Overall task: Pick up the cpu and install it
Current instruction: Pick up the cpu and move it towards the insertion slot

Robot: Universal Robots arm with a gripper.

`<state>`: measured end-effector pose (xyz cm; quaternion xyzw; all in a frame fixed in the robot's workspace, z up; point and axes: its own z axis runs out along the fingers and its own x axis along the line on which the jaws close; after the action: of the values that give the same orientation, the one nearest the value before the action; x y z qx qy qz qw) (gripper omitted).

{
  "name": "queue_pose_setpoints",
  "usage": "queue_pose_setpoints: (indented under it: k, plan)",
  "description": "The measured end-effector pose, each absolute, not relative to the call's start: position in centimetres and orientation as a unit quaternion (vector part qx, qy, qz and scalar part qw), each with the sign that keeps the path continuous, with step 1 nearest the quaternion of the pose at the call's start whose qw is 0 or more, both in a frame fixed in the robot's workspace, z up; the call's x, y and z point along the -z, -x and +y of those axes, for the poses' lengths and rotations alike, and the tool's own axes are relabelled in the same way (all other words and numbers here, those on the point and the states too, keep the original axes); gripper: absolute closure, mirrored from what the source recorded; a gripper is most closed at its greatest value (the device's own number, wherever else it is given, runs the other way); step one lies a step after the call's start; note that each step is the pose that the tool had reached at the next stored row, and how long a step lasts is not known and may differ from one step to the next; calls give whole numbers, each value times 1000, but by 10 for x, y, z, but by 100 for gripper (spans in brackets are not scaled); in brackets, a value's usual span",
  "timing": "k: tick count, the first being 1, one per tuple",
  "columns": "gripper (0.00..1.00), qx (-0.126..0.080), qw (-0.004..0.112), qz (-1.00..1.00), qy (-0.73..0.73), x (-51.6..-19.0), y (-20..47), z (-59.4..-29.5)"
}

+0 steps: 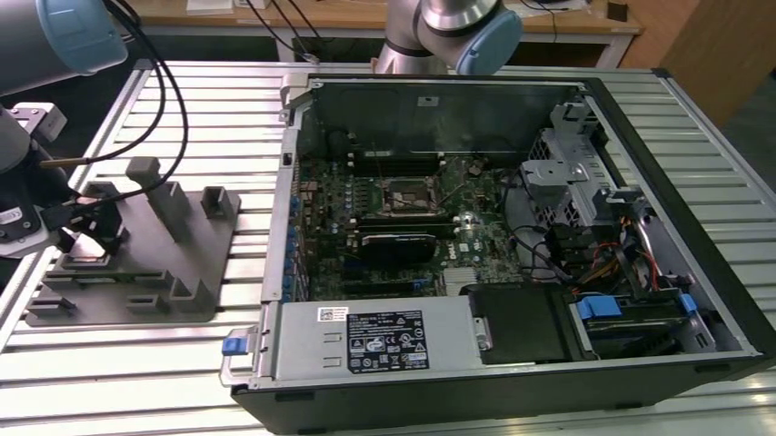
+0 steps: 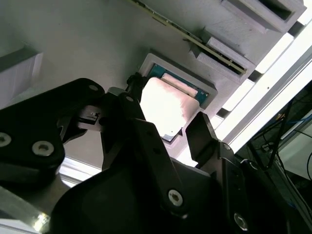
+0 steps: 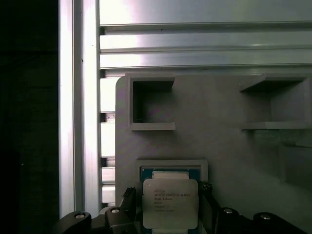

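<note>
One cpu [image 3: 170, 204]: flat square, matte silver lid, green rim; seated in grey tray [image 3: 219, 141] recess, black gripper [image 3: 167, 191] open around opposite edges

Cannot see much of the pocket [image 3: 170, 165] under the chip [image 3: 170, 204] in the first wrist view, nor read the print on top. Cannot follow the gripper [image 3: 168, 195] past the picture's edge there. In the second wrist view, cannot make out any detail on the chip [image 2: 165, 111], washed out to plain white, nor see the side tucked behind the black gripper [image 2: 168, 105]. Cannot tell contact between gripper and chip in either wrist view. In the exterior view, cannot make out anything under the gripper [image 1: 79, 243] over the grey tray [image 1: 194, 259] at the exterior view's left: too small. Cannot trace the arm [image 1: 461, 27] whole: cut off by the far edge.
</note>
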<state>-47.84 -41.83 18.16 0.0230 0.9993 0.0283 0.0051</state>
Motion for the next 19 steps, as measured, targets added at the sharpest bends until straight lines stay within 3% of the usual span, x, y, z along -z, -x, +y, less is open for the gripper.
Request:
queue_pose_setpoints:
  k: [7,9,10,19]
  plan:
    - [38,-28,5,999,-23,-182,478,-418]
    - [39,-28,5,999,-23,-182,478,-418]
    - [45,-28,5,999,-23,-182,478,-418]
    - [45,-28,5,999,-23,-183,478,-418]
